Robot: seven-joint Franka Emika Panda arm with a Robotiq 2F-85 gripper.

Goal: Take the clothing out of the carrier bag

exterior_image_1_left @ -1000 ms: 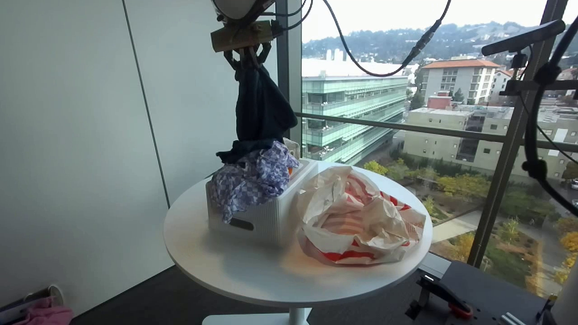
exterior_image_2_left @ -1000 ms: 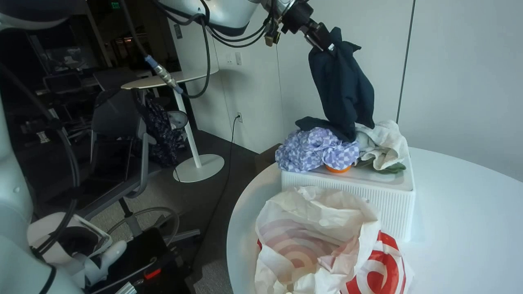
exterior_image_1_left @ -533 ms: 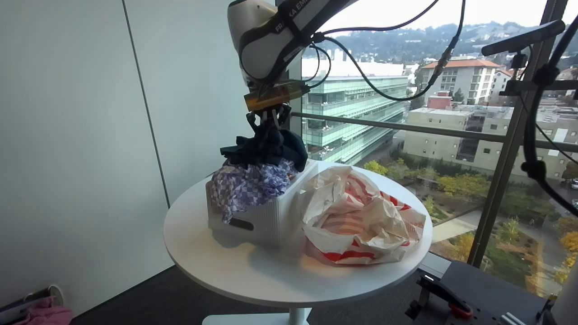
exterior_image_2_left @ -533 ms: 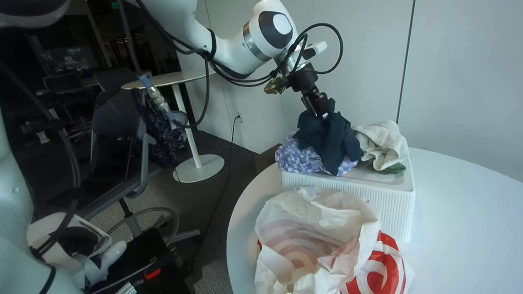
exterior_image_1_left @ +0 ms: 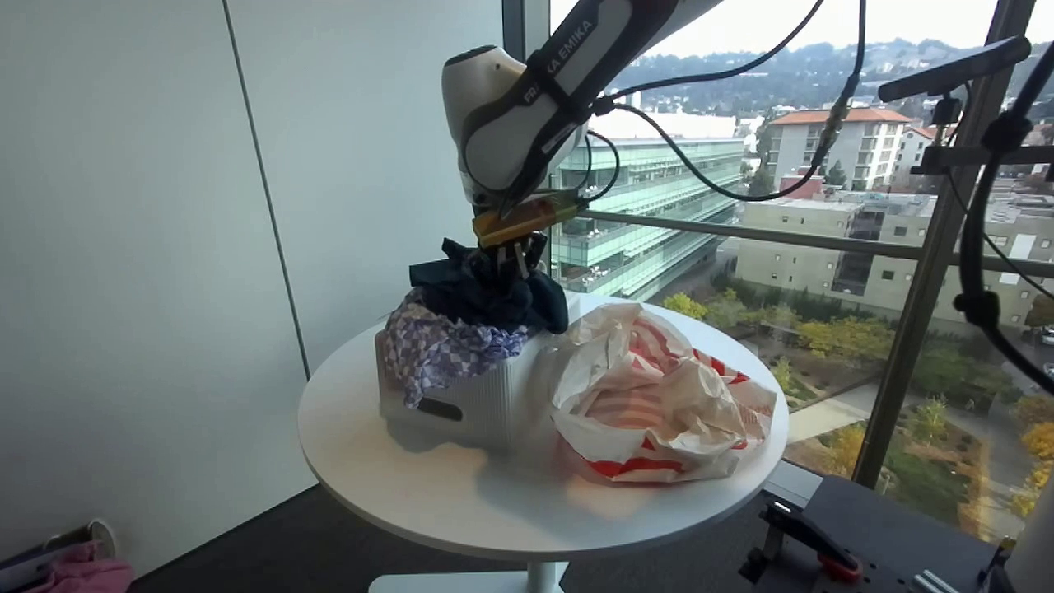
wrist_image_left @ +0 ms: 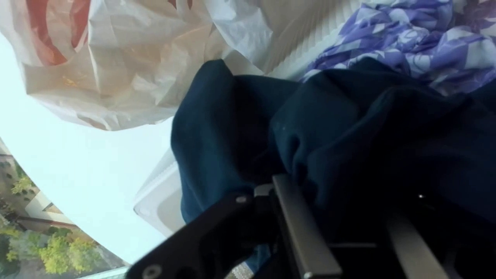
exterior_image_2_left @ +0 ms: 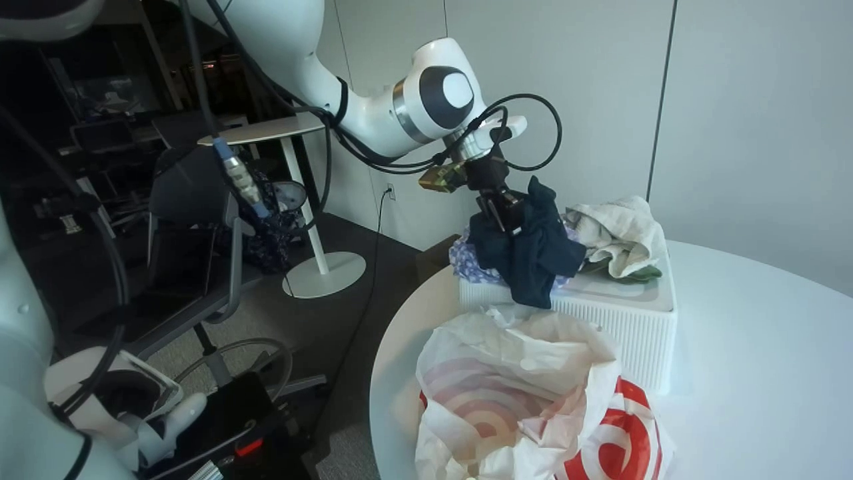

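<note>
Dark chair with armrests (exterior_image_2_left: 183, 183): far left in an exterior view, well apart from the action.
White round back table (exterior_image_2_left: 270, 130): right of the chair, a black cable with a blue-and-silver connector (exterior_image_2_left: 241, 177) dangling before it.
White round front table (exterior_image_2_left: 393, 400): here's its curved edge, and the crowding begins.
Crumpled white carrier bag with red rings (exterior_image_2_left: 533, 353): mouth gaping, hiding part of a white ribbed plastic box (exterior_image_2_left: 640, 333) just behind.
Lavender-and-white checked cloth (exterior_image_2_left: 466, 263): rumpled on the box's left end, half covered.
Soft dark navy cloth (exterior_image_2_left: 536, 257): there it is, outside the bag, bunched over the checked cloth, one tip spilling towards the bag's rim (touching or not, I can't tell).
Black two-fingered gripper (exterior_image_2_left: 508, 225): deep in the heap, fingers (wrist_image_left: 304, 228) starting to let go of a navy fold in the wrist view.
Creased cream cloth (exterior_image_2_left: 630, 233): crowding in on the right, just beside the navy.
Dark green thing (exterior_image_2_left: 640, 273): poking from beneath the cream cloth, too hidden to name.
</note>
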